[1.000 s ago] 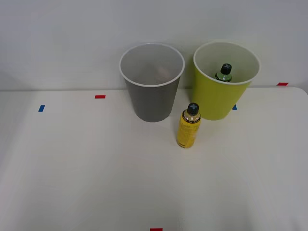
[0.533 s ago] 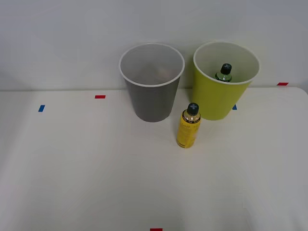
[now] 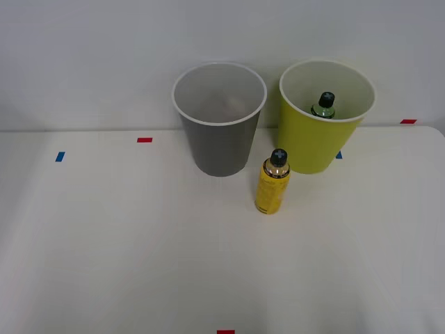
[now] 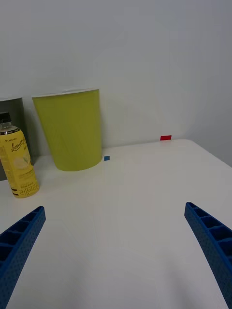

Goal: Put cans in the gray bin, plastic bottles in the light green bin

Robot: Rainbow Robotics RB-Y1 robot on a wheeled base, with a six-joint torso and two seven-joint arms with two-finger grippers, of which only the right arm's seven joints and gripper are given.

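Observation:
The gray bin stands at the back of the table, and the light green bin is just to its right. A dark green plastic bottle with a black cap stands inside the light green bin, only its top showing. A yellow plastic bottle with a black cap stands upright on the table in front of the gap between the bins. The cans are out of view. In the right wrist view my right gripper is open over bare table, well short of the yellow bottle and the light green bin.
Small red tape marks and blue tape marks dot the white table. A white wall rises right behind the bins. The table's right corner lies just beyond the light green bin.

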